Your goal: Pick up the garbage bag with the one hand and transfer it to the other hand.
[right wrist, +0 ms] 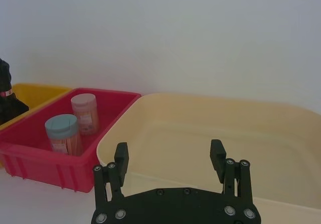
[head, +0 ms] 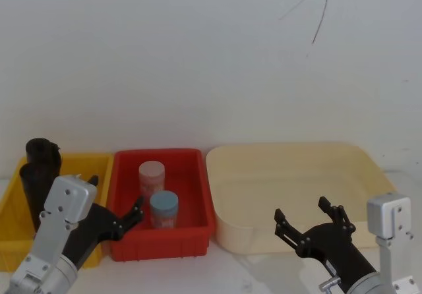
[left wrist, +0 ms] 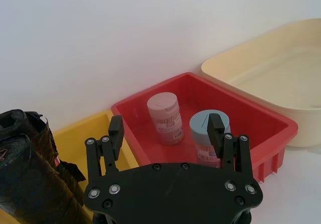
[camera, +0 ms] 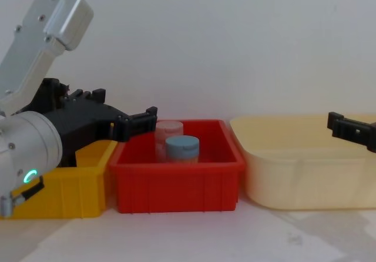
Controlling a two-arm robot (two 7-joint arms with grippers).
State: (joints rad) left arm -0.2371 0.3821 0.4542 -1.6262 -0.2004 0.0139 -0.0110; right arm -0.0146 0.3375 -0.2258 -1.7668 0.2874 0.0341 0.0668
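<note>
**Left gripper wide, bag untouched**

The garbage bag [head: 31, 192] stands in the yellow bin [head: 12, 238], far left, just beside another black roll [head: 43, 151]. My left gripper [head: 115, 194] hovers near, spread; the right gripper [head: 301, 208] hangs spread too. Rolls that close, I risk pinching the wrong one.

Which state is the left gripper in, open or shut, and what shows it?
Open. In the left wrist view the left gripper has its two fingers wide apart, gripping nothing, at the red bin's left side.
</note>
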